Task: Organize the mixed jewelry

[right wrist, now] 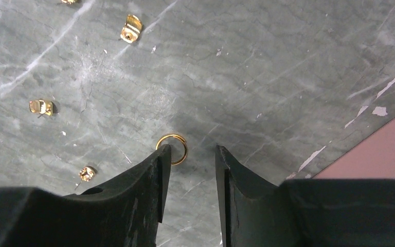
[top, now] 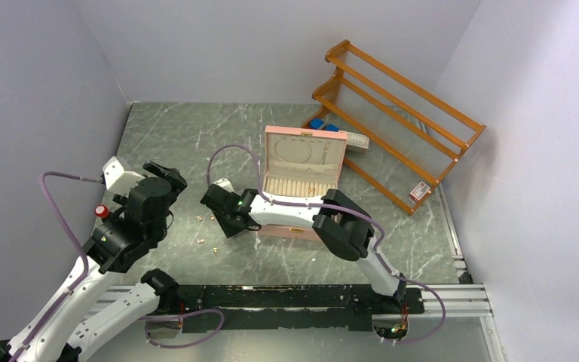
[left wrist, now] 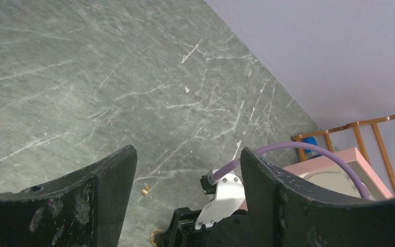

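Thin gold hoop ring [right wrist: 173, 148] lies flat on the grey-green marble-pattern desk [right wrist: 267, 67], right at one fingertip of the right claw [right wrist: 190, 154]. That finger's edge overlaps the hoop's rim. The rest of the hoop sits just ahead of the tip and partly in the gap.

Right claw: fingers apart with a moderate gap and only part of the hoop between them, tips low over the desk.

Small gold earring pieces [right wrist: 131, 28] are loose on the hoop's side of the claw. One is just beside that finger, one is further out to the side, one is well ahead, and another is cut off by the frame edge. None of them touch each other.

On the claw's other side, close by, is the pink jewelry box [top: 305, 130], lid up. The right arm reaches across its front.

Left claw [left wrist: 187, 159]: fingers wide apart, empty, held above the desk and facing the right wrist, well apart from the hoop. One gold piece shows on the desk through its gap.

Orange wooden rack [top: 399, 121] stands beyond the box, at the far wall.
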